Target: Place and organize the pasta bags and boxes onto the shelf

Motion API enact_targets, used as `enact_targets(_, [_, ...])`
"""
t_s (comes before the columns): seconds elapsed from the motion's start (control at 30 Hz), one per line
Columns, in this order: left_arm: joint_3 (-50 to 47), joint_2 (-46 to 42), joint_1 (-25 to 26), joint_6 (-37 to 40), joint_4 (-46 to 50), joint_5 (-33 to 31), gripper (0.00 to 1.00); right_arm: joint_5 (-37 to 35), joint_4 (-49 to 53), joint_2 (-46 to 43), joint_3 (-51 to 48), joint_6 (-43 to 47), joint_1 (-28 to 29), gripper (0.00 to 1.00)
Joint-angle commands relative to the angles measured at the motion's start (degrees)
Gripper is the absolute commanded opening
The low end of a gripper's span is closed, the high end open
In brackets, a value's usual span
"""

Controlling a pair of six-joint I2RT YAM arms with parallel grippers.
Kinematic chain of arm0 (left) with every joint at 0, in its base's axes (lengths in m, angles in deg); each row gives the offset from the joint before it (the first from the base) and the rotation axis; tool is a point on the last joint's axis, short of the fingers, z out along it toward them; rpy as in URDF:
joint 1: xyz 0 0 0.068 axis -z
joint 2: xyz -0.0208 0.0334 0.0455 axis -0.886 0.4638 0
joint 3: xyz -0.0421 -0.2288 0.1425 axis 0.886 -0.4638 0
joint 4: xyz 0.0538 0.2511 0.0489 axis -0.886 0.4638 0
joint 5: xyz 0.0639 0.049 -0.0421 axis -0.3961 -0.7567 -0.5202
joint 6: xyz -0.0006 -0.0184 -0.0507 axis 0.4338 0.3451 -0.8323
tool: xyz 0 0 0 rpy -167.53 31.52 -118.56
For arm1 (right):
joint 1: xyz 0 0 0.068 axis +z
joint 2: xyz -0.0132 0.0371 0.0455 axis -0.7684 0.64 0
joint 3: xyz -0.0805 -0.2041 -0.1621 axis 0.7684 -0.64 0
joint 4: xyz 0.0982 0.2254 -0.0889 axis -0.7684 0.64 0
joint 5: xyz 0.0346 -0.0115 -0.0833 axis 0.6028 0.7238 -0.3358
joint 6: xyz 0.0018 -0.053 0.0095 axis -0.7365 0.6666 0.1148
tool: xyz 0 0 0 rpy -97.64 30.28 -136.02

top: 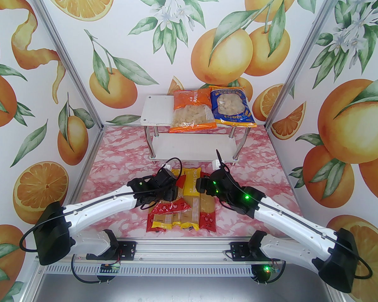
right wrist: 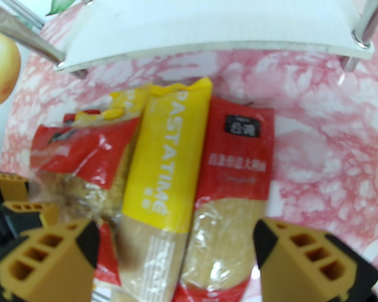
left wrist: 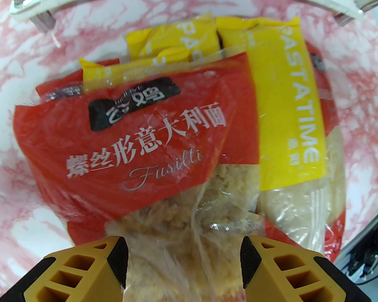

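Claws apart: left claw (left wrist: pixel 184 256) astride red fusilli bag (left wrist: pixel 129 143), right claw (right wrist: pixel 176 241) over yellow spaghetti pack (right wrist: pixel 163 168); orange bag (top: pixel 192 110), blue bag (top: pixel 231 107) atop shelf (top: pixel 157 109).

bright, even light is cast; wrist views are blurred and edge-warped; glare is caught on the red bag (left wrist: pixel 123 143).
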Motion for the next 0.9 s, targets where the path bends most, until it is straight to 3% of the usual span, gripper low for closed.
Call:
enact_targets(0.0, [2.1,2.33,0.33,-0.86,0.8,0.3,0.5,2.57,-1.4,-2.01,-1.46,1.22,-1.62,0.86])
enact_targets(0.13, [3.09,4.82,0.33,-0.35,0.86,1.41,0.27,3.43,-1.44,-3.29,-2.57,1.31,-2.96,0.86])
enact_targets(0.17, [3.46,5.28,0.26,-0.08,1.18,1.44,0.17,3.49,-1.36,-3.6,-2.67,1.32,-3.17,0.86])
enact_targets(0.2, [3.9,5.6,0.32,0.01,1.63,1.14,0.01,3.57,-1.32,-3.79,-2.85,1.22,-3.27,0.86])
enact_targets(0.5, [5.11,-0.25,-0.58,3.59,5.25,-1.84,0.0,3.95,-1.53,-3.91,-2.59,1.24,-3.55,0.86])
enact_targets(0.87, [7.5,-23.36,-8.89,7.42,11.84,-3.24,0.0,4.0,-2.32,-1.9,-1.48,1.24,-3.56,0.85])
